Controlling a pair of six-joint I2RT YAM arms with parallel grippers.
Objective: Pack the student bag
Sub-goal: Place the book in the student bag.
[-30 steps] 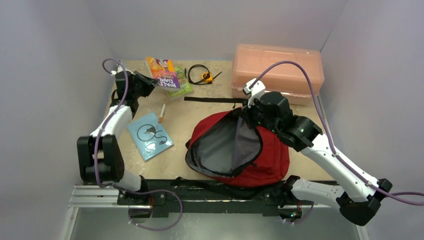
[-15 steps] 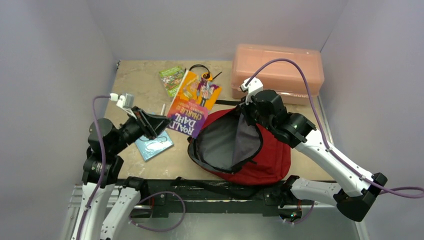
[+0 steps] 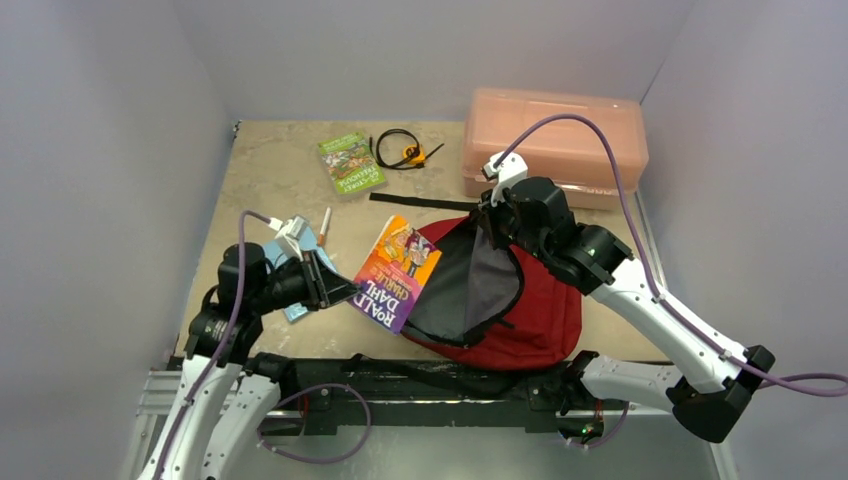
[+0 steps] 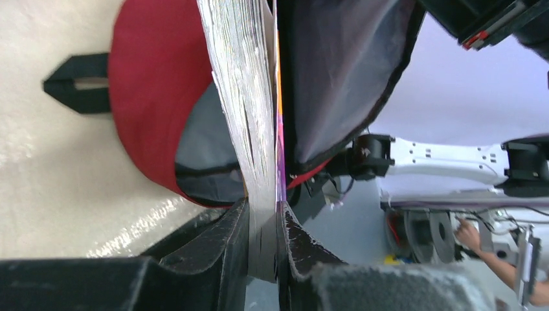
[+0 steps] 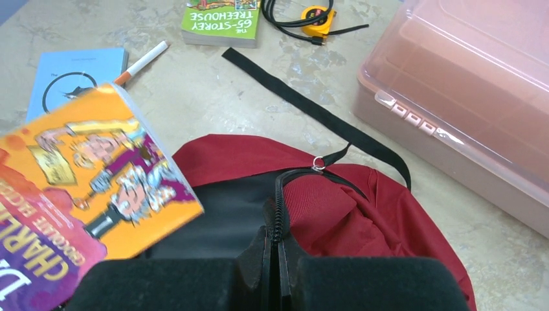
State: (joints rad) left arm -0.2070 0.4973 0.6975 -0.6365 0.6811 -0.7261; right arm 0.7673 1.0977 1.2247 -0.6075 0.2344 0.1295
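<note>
The dark red student bag (image 3: pixel 545 320) lies open at the table's front right, grey lining showing; it also shows in the left wrist view (image 4: pixel 145 84) and the right wrist view (image 5: pixel 401 214). My right gripper (image 3: pixel 493 222) is shut on the bag's zipper edge (image 5: pixel 278 214) and holds the flap up. My left gripper (image 3: pixel 335 290) is shut on an orange and purple Roald Dahl book (image 3: pixel 398 270), held tilted at the bag's left opening. The book's page edges (image 4: pixel 249 97) run between the fingers (image 4: pixel 223 249). The book also shows in the right wrist view (image 5: pixel 90 194).
A pink plastic box (image 3: pixel 555 140) stands at the back right. A green book (image 3: pixel 350 162), a black cable with an orange tape measure (image 3: pixel 405 150), a pen (image 3: pixel 324 226) and a light blue booklet (image 5: pixel 78 78) lie on the table. A black strap (image 3: pixel 420 202) runs behind the bag.
My left gripper has picked the Roald Dahl book off the green book at the back and carried it forward and right to the bag's opening. The right gripper kept holding the flap.
</note>
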